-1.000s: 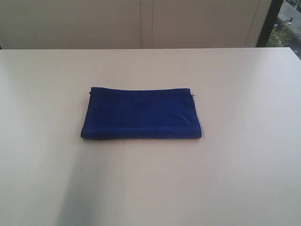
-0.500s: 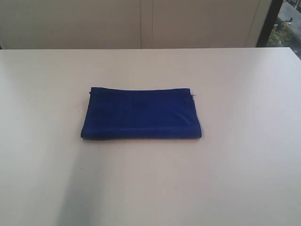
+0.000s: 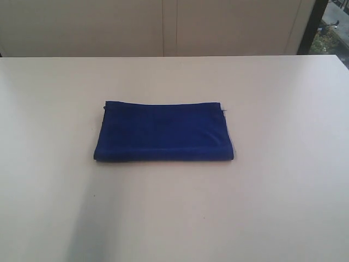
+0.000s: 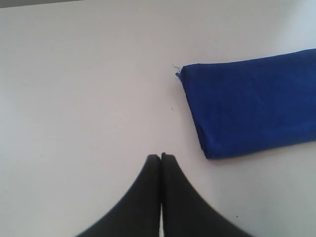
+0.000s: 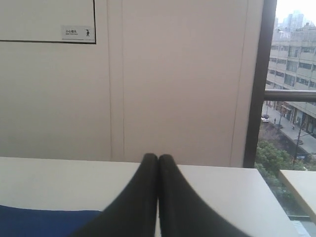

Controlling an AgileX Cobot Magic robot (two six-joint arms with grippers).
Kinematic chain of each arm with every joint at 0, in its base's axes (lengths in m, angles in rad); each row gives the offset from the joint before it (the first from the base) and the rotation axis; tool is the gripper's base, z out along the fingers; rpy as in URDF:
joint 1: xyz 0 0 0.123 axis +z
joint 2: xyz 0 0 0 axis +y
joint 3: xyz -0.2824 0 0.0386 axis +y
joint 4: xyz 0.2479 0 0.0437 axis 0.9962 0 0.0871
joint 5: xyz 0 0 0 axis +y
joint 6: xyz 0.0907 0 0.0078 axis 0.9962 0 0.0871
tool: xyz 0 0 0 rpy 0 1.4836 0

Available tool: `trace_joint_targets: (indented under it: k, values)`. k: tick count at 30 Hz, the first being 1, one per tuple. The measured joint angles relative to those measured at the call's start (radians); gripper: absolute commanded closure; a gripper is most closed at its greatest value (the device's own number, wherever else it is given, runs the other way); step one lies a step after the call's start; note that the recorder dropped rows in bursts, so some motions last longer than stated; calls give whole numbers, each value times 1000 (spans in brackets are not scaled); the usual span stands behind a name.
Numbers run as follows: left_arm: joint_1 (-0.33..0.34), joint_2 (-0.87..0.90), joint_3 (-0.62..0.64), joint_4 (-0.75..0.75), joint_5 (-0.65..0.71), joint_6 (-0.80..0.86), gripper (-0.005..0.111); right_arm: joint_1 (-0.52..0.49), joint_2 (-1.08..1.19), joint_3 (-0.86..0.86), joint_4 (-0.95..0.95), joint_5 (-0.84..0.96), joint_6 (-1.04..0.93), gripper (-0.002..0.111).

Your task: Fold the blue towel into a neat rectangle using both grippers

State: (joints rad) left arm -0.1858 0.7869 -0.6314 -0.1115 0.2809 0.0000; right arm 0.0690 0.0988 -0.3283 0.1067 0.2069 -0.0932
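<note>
The blue towel point(image 3: 163, 131) lies folded into a flat rectangle in the middle of the white table point(image 3: 283, 207), with a sliver of white at its right edge. Neither arm shows in the exterior view. In the left wrist view my left gripper point(image 4: 161, 156) is shut with nothing between its fingers, hanging above bare table a short way off the blue towel's point(image 4: 252, 106) corner. In the right wrist view my right gripper point(image 5: 157, 157) is shut and empty, pointing level towards the wall; a strip of the blue towel point(image 5: 44, 222) shows beside it.
A cream panelled wall point(image 3: 163, 27) runs behind the table's far edge. A window with a dark frame point(image 5: 254, 84) stands at the far right, beyond the table's corner.
</note>
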Motion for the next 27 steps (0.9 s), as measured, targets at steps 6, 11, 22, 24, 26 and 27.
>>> trace_joint_targets:
  k: [6,11,22,24,26,27]
  values:
    - [0,0,0,0,0,0,107,0,0,0,-40,0,15,108]
    - [0,0,0,0,0,0,107,0,0,0,-98,10,93,108]
    - [0,0,0,0,0,0,107,0,0,135,-112,10,114,108]
    - [0,0,0,0,0,0,107,0,0,178,-112,12,116,108]
    - [0,0,0,0,0,0,107,0,0,221,-112,18,116,108]
    - [0,0,0,0,0,0,107,0,0,235,-112,18,116,108]
